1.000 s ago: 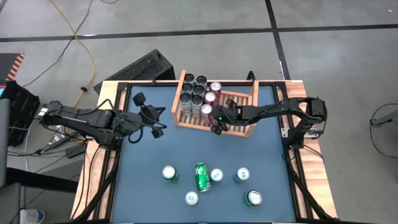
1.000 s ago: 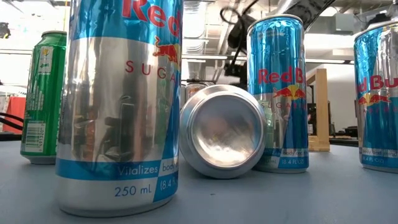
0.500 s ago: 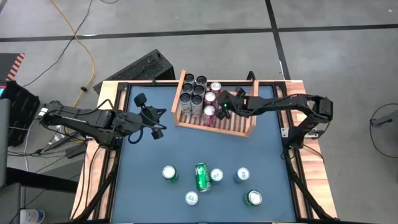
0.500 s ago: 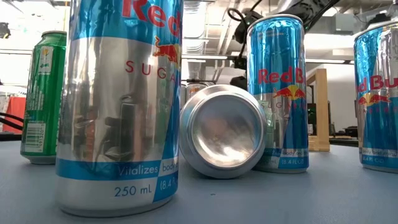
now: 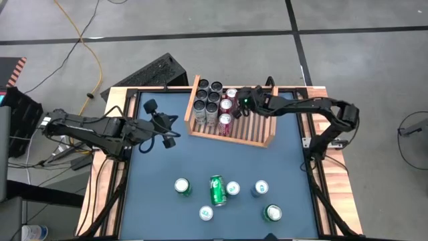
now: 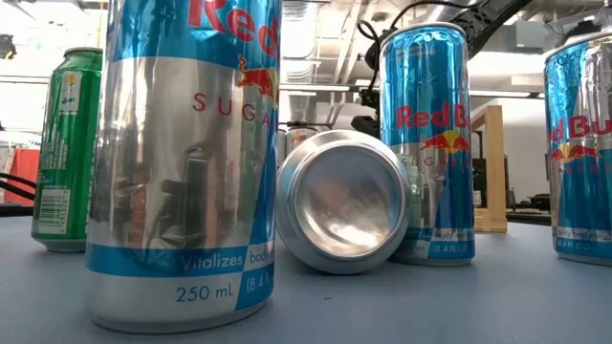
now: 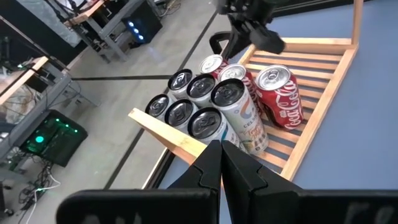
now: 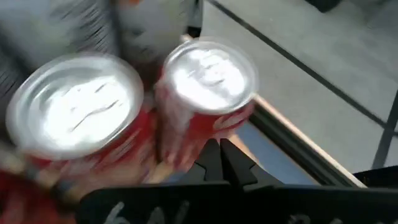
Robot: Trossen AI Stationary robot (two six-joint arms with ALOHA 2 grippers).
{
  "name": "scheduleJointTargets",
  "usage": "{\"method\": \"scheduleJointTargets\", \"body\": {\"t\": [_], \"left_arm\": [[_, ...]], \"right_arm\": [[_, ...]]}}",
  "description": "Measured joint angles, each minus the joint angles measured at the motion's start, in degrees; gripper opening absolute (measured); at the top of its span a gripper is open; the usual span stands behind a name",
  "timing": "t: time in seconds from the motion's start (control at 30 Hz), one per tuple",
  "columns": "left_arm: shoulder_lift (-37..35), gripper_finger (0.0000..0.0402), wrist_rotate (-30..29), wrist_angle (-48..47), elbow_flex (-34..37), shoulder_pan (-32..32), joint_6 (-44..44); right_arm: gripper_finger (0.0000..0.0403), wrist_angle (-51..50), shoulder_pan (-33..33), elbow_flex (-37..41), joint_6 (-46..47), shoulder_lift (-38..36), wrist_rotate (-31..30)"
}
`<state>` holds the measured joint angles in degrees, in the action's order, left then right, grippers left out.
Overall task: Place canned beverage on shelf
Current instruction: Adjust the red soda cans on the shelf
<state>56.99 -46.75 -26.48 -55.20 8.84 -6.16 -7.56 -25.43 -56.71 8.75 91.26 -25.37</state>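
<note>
The wooden shelf [image 5: 249,127] stands at the table's far middle. Its left part holds several grey cans [image 5: 206,102] and three red cans [image 5: 225,107], all upright on the slats. My right gripper [image 5: 239,110] is shut and hovers over the shelf just right of the red cans [image 8: 199,118]; in the left wrist view it [image 7: 264,38] stands above them. I see no touch. My left gripper [image 5: 171,141] waits shut to the left of the shelf [image 7: 180,142], holding nothing. Several loose cans [image 5: 233,189] wait near the front edge.
Among the loose cans, a green one [image 5: 217,191] lies on its side; the others stand upright. In the low view, blue-silver cans [image 6: 182,162] and the lying can's base [image 6: 344,203] fill the foreground. The shelf's right half is bare slats [image 5: 257,114].
My right gripper has travelled from the shelf's front rim toward the table's far edge, rising a little and rolling, and now sits beside the far red cans. It stays shut. The front red can has shifted a little to the right; the other cans in the shelf have kept their places.
</note>
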Motion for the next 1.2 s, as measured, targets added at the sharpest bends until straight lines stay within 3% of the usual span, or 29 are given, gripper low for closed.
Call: {"method": "scheduleJointTargets", "body": {"t": [0.43,0.63,0.9,0.97,1.07,1.2], "left_arm": [[0.00,0.0000,-0.03,0.02,0.00,-0.77,-0.77],[0.00,0.0000,-0.05,0.02,0.00,-1.14,-0.37],[0.00,0.0000,2.63,0.00,0.00,-1.14,0.23],[0.00,0.0000,4.07,-0.02,0.00,-1.14,0.20],[0.00,0.0000,6.31,-0.04,0.00,-1.14,-0.12],[0.00,0.0000,7.84,-0.34,0.00,-0.99,0.51]], "right_arm": [[0.0000,5.91,-4.74,0.09,1.08,8.87,6.38],[0.0000,6.08,-4.98,0.07,1.01,9.20,7.21],[0.0000,2.16,-4.04,-0.02,-1.11,-0.04,5.75],[0.0000,0.31,-2.28,-0.02,-2.51,-3.52,7.68],[0.0000,-3.21,2.10,-0.07,-2.72,-8.31,13.73],[0.0000,-10.55,11.78,-0.04,1.00,-10.67,12.74]]}}
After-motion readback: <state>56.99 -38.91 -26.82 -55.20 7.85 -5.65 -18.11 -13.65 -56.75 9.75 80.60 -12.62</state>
